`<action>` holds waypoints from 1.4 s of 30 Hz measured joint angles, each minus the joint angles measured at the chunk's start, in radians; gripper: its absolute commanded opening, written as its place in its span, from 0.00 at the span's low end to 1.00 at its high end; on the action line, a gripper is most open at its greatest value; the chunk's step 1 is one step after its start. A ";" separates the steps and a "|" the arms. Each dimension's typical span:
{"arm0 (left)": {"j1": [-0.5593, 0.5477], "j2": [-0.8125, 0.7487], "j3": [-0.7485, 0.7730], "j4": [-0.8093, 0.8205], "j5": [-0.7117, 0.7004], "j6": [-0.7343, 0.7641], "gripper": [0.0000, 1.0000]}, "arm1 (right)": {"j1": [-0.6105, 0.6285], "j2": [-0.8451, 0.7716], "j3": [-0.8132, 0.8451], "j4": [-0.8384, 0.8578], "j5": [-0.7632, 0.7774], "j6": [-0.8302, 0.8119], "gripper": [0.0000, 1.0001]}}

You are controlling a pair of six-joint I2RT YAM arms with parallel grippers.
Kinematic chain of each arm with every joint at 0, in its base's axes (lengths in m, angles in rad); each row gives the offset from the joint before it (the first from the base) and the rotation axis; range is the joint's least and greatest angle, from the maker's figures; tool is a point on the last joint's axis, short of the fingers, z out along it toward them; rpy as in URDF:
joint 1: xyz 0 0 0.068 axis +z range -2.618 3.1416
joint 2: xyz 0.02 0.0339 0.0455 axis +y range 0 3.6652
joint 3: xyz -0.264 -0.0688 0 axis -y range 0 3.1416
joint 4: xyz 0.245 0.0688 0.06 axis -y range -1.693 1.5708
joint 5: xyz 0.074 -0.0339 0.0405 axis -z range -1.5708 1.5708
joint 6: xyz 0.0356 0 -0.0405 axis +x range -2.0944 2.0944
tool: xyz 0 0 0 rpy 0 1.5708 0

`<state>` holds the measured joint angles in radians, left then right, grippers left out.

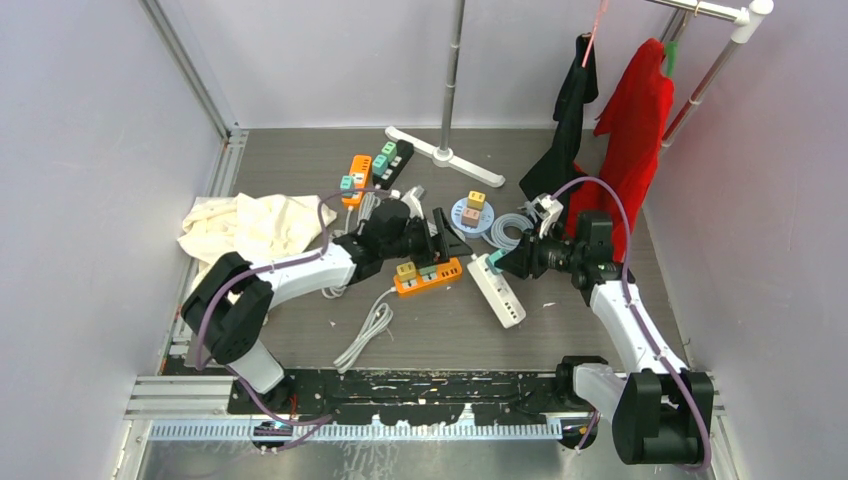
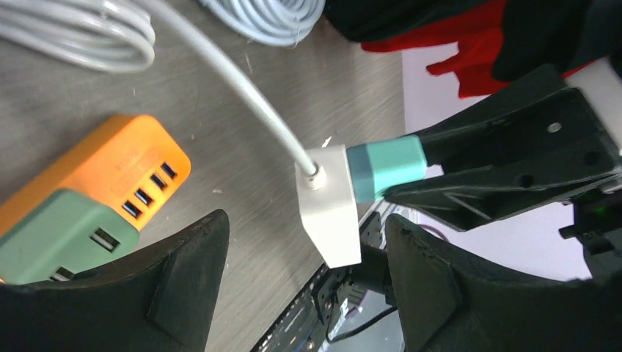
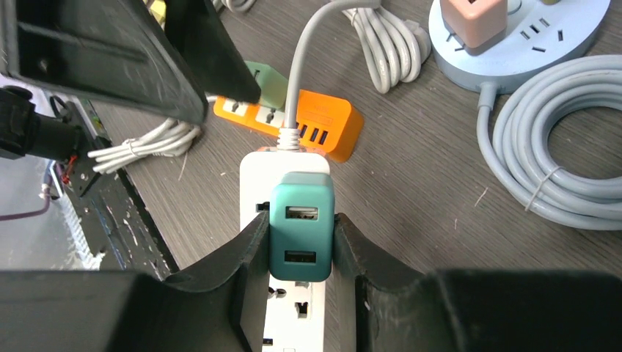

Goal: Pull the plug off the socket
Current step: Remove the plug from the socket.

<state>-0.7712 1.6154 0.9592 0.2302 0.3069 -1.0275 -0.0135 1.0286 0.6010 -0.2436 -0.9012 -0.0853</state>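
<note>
A teal plug (image 3: 301,242) with two USB ports sits against the top end of a white socket strip (image 3: 302,317), near where its grey cord enters. My right gripper (image 3: 299,222) is shut on the plug, one finger on each side. In the top view the plug (image 1: 494,259) and strip (image 1: 503,295) lie right of centre, with the right gripper (image 1: 507,262) on them. My left gripper (image 2: 304,279) is open, and the strip's cord end (image 2: 330,213) sits between its fingers without touching either. The plug (image 2: 385,169) shows just beyond it. The left gripper (image 1: 452,243) faces the strip from the left.
An orange strip (image 1: 428,274) with plugs lies under the left gripper. A round blue socket (image 1: 472,214) and coiled grey cable (image 1: 510,232) sit behind. Another orange strip (image 1: 357,178), a black strip (image 1: 393,160), a cream cloth (image 1: 250,225) and hanging red clothes (image 1: 630,130) surround them.
</note>
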 measured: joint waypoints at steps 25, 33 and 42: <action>-0.079 0.121 0.022 0.050 0.026 -0.147 0.44 | 0.019 -0.023 -0.050 0.117 -0.008 0.141 0.01; -0.078 0.161 0.056 0.060 0.053 -0.177 0.00 | 0.032 -0.022 -0.055 0.120 0.034 0.132 0.01; -0.088 0.163 0.117 -0.090 0.019 -0.157 0.00 | 0.061 0.000 0.029 -0.065 0.119 0.077 0.01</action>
<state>-0.8593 1.7782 1.0763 0.1398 0.3256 -1.1847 0.0475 1.0283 0.6296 -0.3088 -0.7822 -0.0086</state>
